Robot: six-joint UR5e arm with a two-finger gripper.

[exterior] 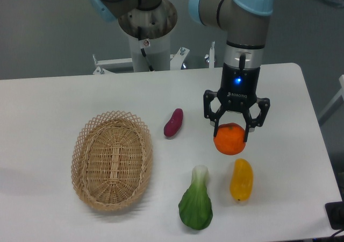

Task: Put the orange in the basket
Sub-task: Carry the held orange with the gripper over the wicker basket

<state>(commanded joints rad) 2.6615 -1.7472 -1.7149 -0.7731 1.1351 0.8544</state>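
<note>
Nearest the camera lie a bok choy (196,205) and a yellow pepper (241,179). The basket (112,160) sits left, well apart from the orange (230,139), which is held above the table (54,102). The gripper (232,132) straddles the orange, fingers at its sides, clamping it. A purple sweet potato (173,122) lies farther back

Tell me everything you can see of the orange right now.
The orange is small, round, slightly flattened and bright orange with a dull, faintly dimpled skin. It sits right of the purple sweet potato and just above the yellow pepper, well apart from the basket. The tool straddles its top, a finger on either side; it is lifted off the table.
</note>
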